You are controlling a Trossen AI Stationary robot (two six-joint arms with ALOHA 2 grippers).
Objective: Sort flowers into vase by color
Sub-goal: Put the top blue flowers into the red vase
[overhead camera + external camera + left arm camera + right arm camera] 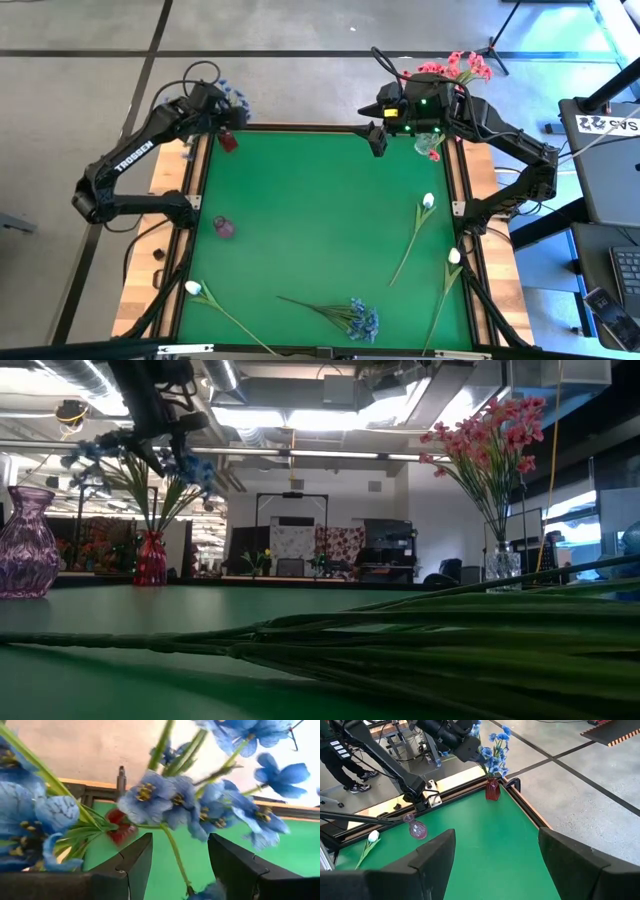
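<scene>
Several blue flowers (165, 802) between open left jaws.

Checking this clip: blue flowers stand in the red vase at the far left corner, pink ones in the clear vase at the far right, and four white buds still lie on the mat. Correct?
Not quite: the high view shows three white buds on the mat, not four, plus one loose blue sprig near the front edge. The blue flowers in the red vase and the pink flowers in the clear vase are as you say.

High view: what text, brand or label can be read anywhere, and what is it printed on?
"TROSSEN": white letters on the left arm.
"SVS", partly cut off, beside a logo: on the white sheet at the right edge.
Nothing else is readable in any view.
</scene>
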